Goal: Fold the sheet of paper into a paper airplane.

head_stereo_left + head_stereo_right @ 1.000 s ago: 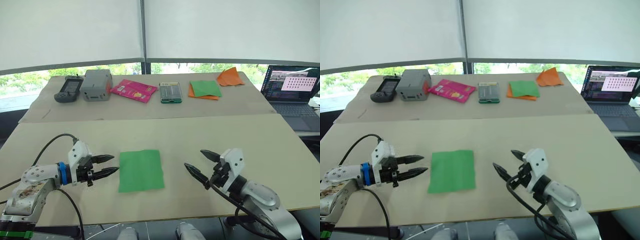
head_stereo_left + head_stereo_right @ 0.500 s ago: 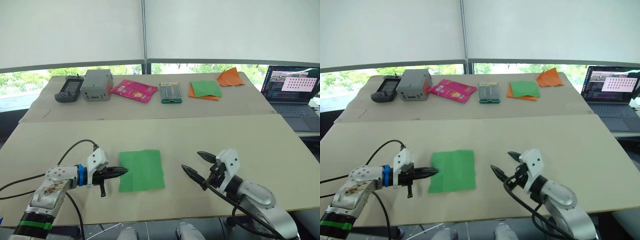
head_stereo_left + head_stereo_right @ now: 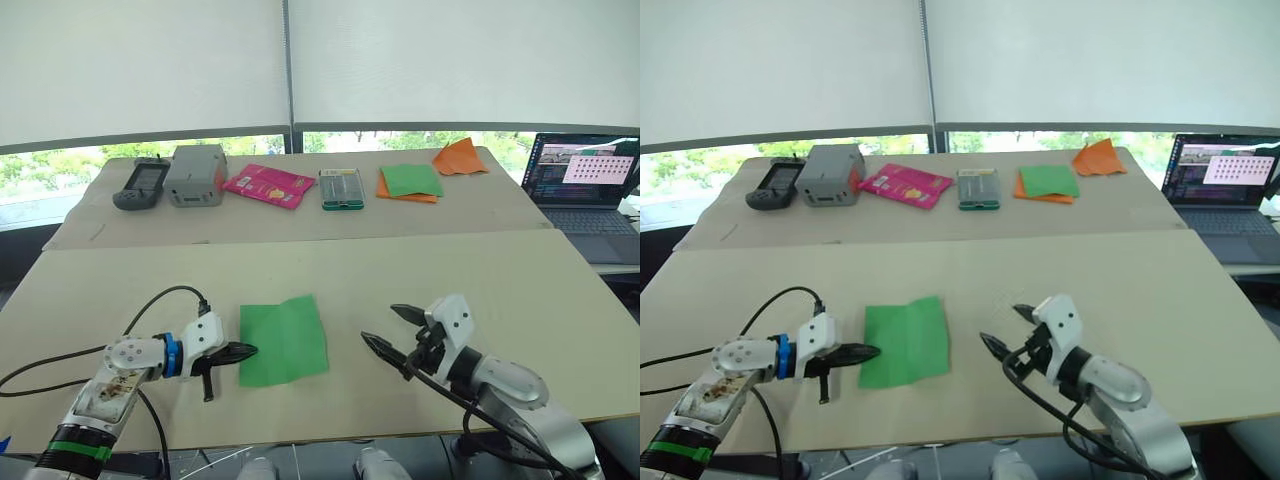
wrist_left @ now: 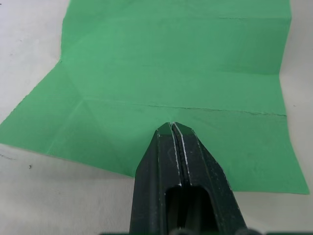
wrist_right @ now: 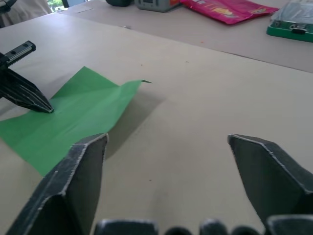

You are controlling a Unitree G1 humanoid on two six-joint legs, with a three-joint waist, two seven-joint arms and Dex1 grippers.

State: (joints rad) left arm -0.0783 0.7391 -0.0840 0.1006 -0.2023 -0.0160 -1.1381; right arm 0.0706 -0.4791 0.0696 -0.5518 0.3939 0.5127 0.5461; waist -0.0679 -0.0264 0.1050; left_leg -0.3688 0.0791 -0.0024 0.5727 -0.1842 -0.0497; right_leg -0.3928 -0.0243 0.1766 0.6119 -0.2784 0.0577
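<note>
Two arms low over bench (image 3: 560, 290). Left tool (image 3: 247, 351) lies level, fingers pressed together, tips on left edge of sheet of paper (image 3: 284, 339), gripping nothing. Right tool (image 3: 393, 333) spread wide, empty, near sheet's right side, apart from it. Sheet creased, far right corner lifted. Second bench behind; laptop (image 3: 585, 190) at right; window blinds down.
</note>
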